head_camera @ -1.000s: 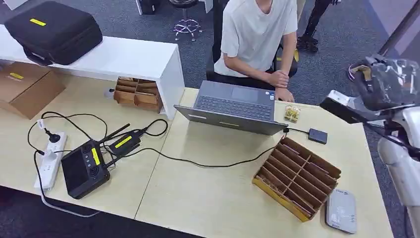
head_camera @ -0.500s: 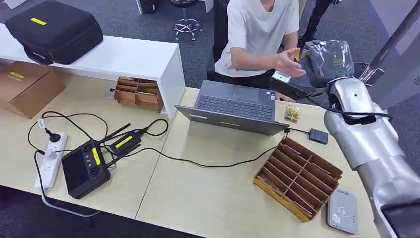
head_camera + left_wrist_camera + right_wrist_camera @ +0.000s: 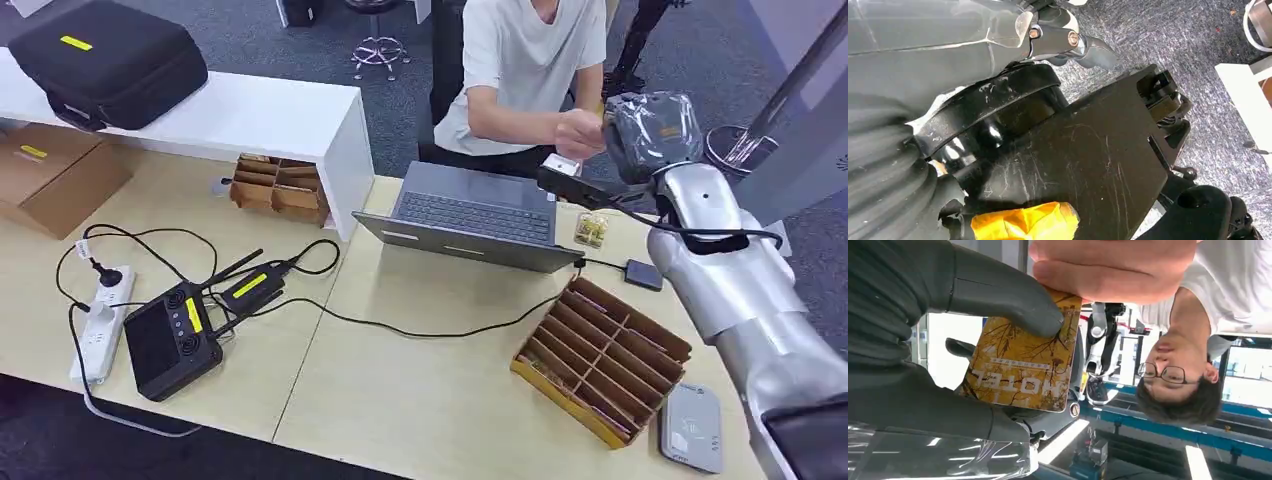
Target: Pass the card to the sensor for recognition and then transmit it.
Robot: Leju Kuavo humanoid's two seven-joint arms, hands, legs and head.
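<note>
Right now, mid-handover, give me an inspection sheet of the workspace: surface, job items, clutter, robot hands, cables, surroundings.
Surface: pale wood table, two tops butted together.
Job's things: card, gold, printed HOTEL, pinched in the right robot hand; a person's hand grips its far edge. Sensor lies at the table's near right corner.
Clutter: laptop, open; card rack; controller; cardboard box; black case on a white shelf.
Robot hands: right holds the card; left robot hand hangs over carpet, grip state unclear.
Cables: black cable crosses the table middle; power strip at left.
Surroundings: seated person behind the laptop, grey carpet.
</note>
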